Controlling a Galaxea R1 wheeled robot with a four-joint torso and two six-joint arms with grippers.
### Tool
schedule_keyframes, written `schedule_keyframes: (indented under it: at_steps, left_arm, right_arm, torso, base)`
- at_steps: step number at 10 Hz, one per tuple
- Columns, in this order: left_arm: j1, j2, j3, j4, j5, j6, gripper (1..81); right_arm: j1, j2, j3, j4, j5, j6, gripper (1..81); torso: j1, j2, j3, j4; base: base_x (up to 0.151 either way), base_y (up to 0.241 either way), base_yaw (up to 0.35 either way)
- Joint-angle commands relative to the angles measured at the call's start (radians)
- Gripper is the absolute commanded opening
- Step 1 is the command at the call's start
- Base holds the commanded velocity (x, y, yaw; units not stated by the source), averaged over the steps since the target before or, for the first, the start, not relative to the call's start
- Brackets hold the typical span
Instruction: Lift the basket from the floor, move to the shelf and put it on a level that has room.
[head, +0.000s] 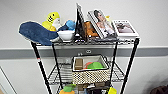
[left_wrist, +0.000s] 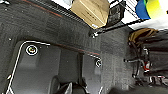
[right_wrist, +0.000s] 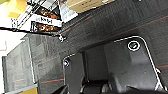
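Basket (head: 90, 70) sat at 6 o'clock on my shelf (head: 120, 72); looked light, stiff-walled, best gripped by its rim; both grippers were open.

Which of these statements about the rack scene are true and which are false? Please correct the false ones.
1. The woven basket stands on the wire tier second from the rack's top. True.
2. The basket is empty. False: a brown block and green and orange items lie inside it.
3. A blue whale plush lies on the top tier. True.
4. The white bowl sits inside the basket. False: it stands on the top tier beside the plush.
5. The carpet is dark with thin red lines. True.
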Motion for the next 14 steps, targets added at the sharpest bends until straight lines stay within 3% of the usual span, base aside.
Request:
schedule_keyframes:
  at_steps: [1, 8, 14]
  left_arm:
    - [0.016, 0.093, -0.143, 0.020, 0.007, 0.030, 81.1]
    - [0.091, 0.359, -0.561, 0.020, -0.006, 0.032, 81.1]
    - [0.105, 0.555, -0.875, 0.022, 0.008, 0.032, 81.1]
  right_arm:
    - [-0.006, 0.118, -0.173, -0.077, -0.038, -0.004, 81.1]
    - [-0.074, 0.382, -0.597, -0.156, -0.038, -0.004, 81.1]
    - [-0.118, 0.534, -0.840, -0.206, -0.041, -0.005, 81.1]
  torso:
    - [0.000, 0.000, 0.000, 0.000]
    - [0.000, 0.000, 0.001, 0.000]
    - [-0.001, -0.001, 0.001, 0.000]
  base:
    - [0.000, 0.000, 0.000]
    - [0.000, 0.000, 0.000]
    - [0.000, 0.000, 0.000]
